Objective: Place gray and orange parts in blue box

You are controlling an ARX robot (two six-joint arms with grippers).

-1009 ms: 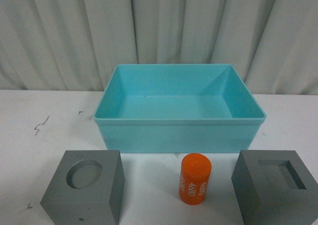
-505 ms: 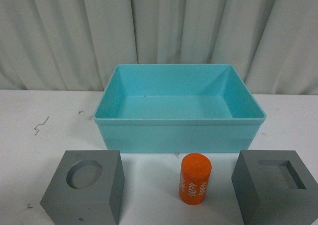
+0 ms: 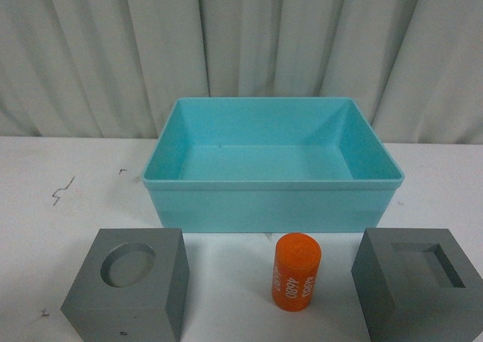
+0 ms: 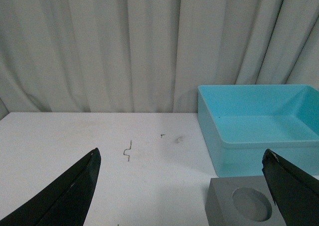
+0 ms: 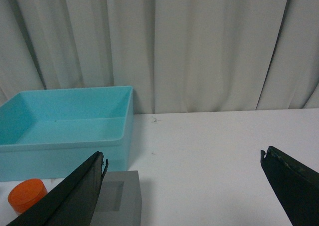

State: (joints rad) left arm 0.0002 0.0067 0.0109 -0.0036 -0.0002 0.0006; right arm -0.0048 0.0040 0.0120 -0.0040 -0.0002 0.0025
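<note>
Jaws are gaping on left gripper [image 4: 180,153] and right gripper [image 5: 182,155]; two gray blocks, round-recess cube [image 3: 128,281] and square-recess cube [image 3: 419,281], are flanking one orange cylinder [image 3: 296,272] before one blue box [image 3: 272,206].

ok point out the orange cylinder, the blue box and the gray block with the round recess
orange cylinder [image 3: 296,272], front view, middle of its side
blue box [image 3: 272,208], front view, near outer wall
gray block with round recess [image 3: 124,297], front view, top face before the recess

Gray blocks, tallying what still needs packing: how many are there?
2: the round-recess block front-left of the blue box, the square-recess block front-right, both outside it. None seems hidden.
</note>
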